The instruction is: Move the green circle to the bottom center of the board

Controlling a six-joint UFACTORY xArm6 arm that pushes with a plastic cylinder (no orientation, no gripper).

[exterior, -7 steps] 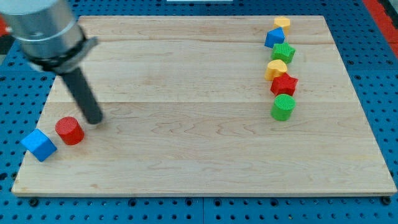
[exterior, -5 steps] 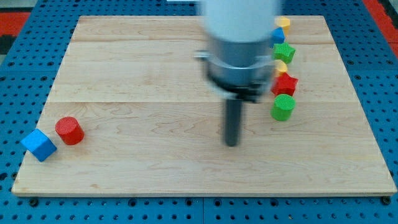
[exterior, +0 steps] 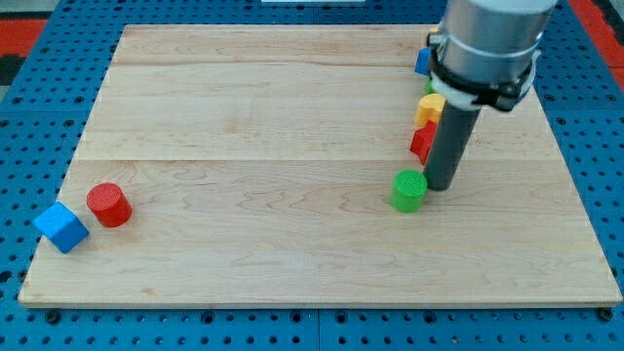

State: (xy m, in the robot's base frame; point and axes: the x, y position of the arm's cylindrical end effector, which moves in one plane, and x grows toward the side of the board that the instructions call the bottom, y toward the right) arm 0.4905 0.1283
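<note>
The green circle (exterior: 409, 190) is a short green cylinder lying right of the board's middle. My tip (exterior: 439, 186) rests on the board against the circle's right side, touching or nearly touching it. The rod rises from there toward the view's top right and hides part of the block column behind it.
Behind the rod a red block (exterior: 422, 142), a yellow block (exterior: 429, 107) and a blue block (exterior: 423, 61) show partly. A red cylinder (exterior: 108, 205) and a blue cube (exterior: 60, 227) sit at the board's lower left. The wooden board (exterior: 244, 117) lies on a blue pegboard.
My tip swept from the board's left across to the right, around the green circle to its right side. The green circle has slid left and down; the red block shifted left.
</note>
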